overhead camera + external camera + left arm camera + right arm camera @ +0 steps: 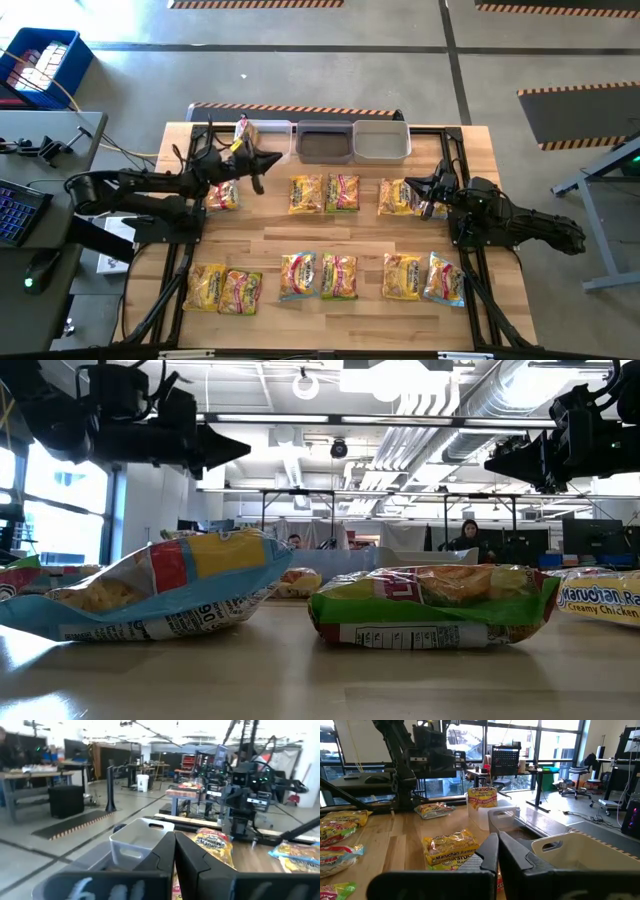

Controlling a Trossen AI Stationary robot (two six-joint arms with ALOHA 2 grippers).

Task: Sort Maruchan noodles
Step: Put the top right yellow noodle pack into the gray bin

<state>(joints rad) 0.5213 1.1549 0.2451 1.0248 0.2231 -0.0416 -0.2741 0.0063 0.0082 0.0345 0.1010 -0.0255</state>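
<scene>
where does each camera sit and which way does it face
High view: overhead, straight down on table, both arms.
Low view: table height, across packets into room; arms overhead.
Left wrist view: past left gripper toward bins, right arm.
Right wrist view: past right gripper toward bins, left arm.
Shared: both wrist views show the white bin.

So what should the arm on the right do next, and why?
Probably open the right gripper and lower it onto the yellow packet just beside it. Its fingers look shut with nothing in them, and that packet lies loose on the table, not in a bin. One packet already stands in the end bin, where the left gripper hovers.
</scene>
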